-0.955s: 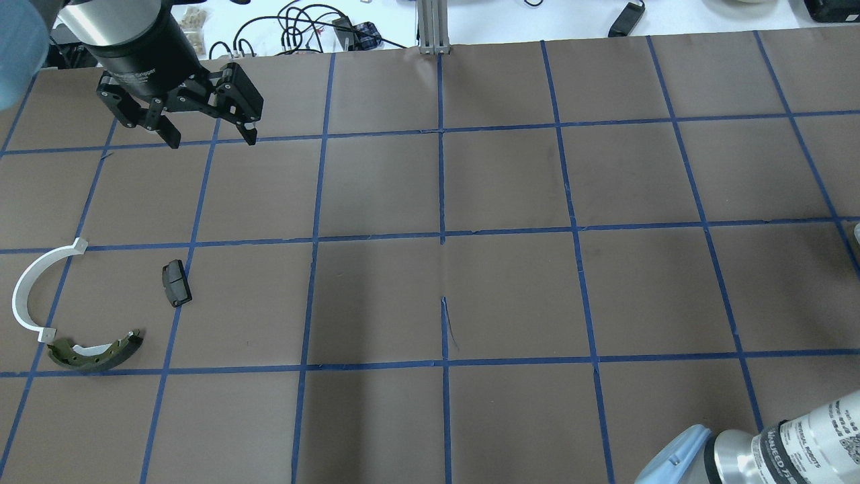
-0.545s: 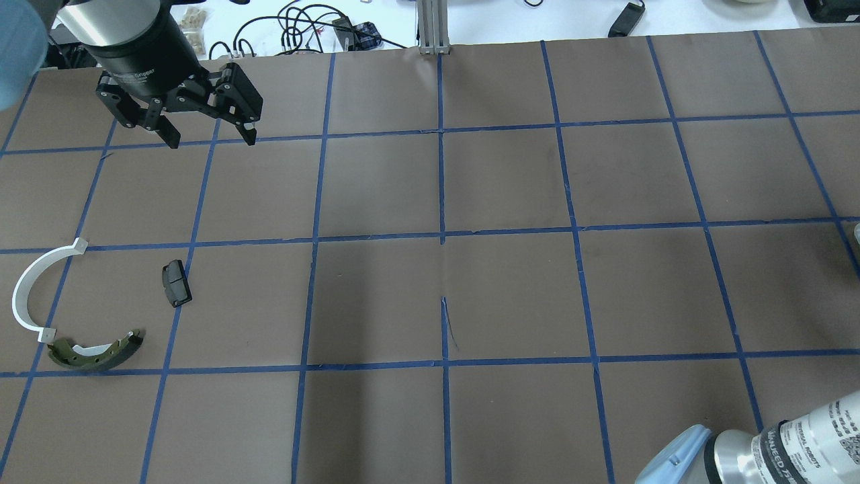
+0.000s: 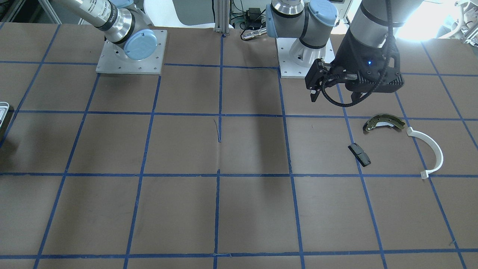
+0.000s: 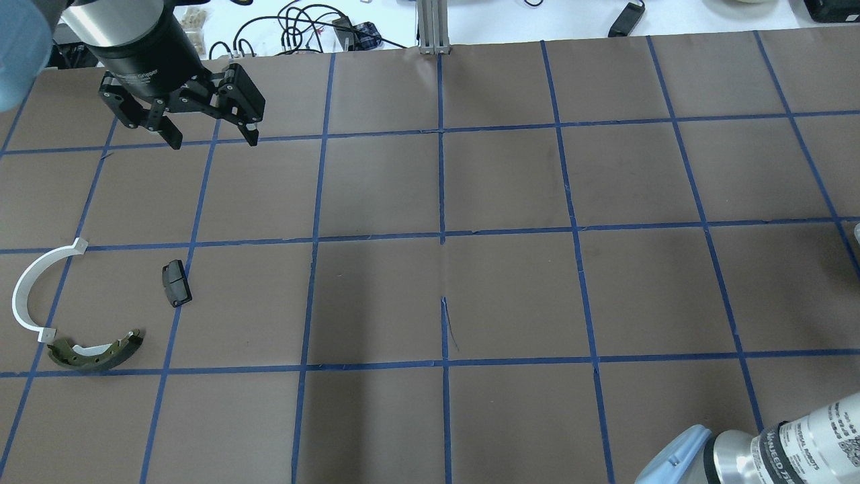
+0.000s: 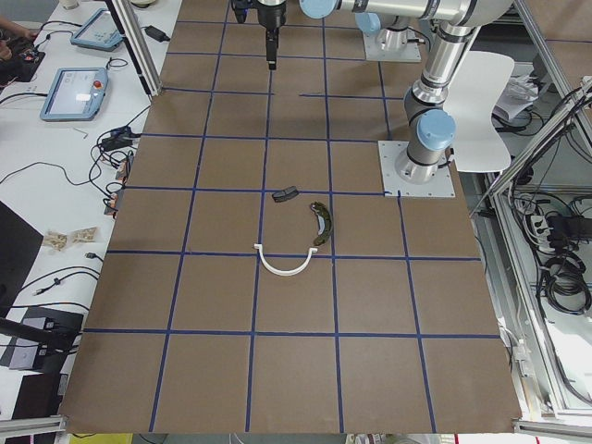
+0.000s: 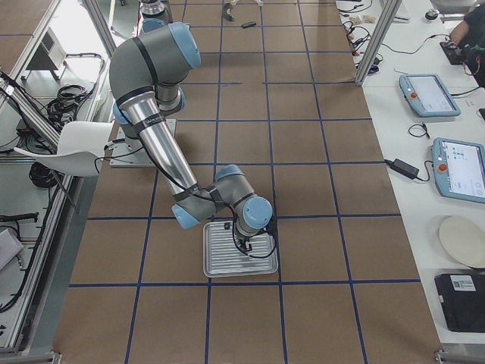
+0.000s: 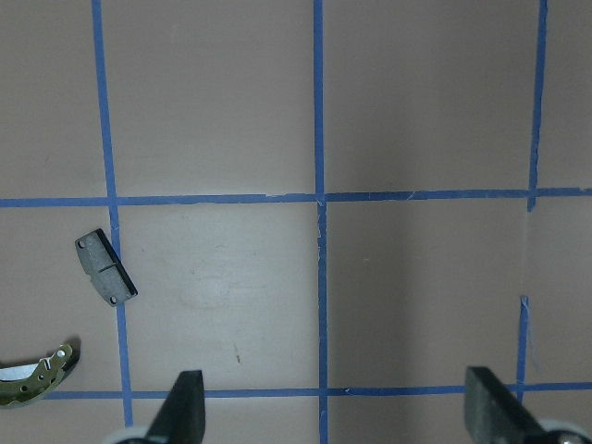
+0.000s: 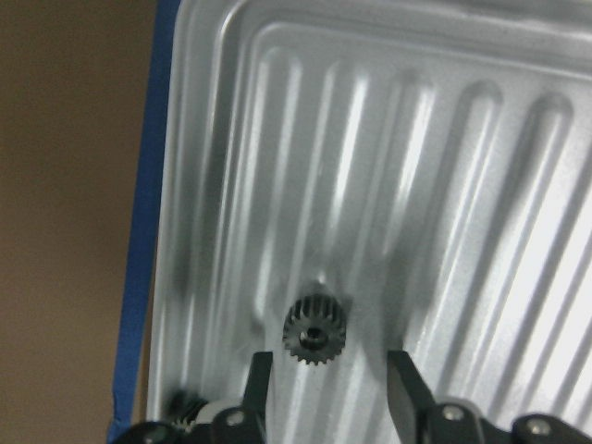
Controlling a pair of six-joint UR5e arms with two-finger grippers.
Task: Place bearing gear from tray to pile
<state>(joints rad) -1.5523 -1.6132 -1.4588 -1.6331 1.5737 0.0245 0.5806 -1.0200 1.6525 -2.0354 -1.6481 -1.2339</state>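
The bearing gear [image 8: 314,330], small, dark and toothed, lies on the ribbed silver tray [image 8: 444,139], which also shows in the exterior right view [image 6: 220,269]. My right gripper [image 8: 328,370] is open low over the tray, one finger on each side of the gear, not visibly touching it. The pile lies on the mat: an olive brake shoe [image 4: 101,353], a white half-ring [image 4: 27,289] and a black block [image 4: 176,283]. My left gripper [image 4: 213,141] is open and empty, held high, beyond the pile.
Brown mat with a blue tape grid [image 4: 443,235]. Cables and boxes lie past the far edge [image 4: 302,27]. The tray rim shows at the front-facing view's left edge [image 3: 3,110]. The arm bases [image 3: 130,52] stand on the robot's side.
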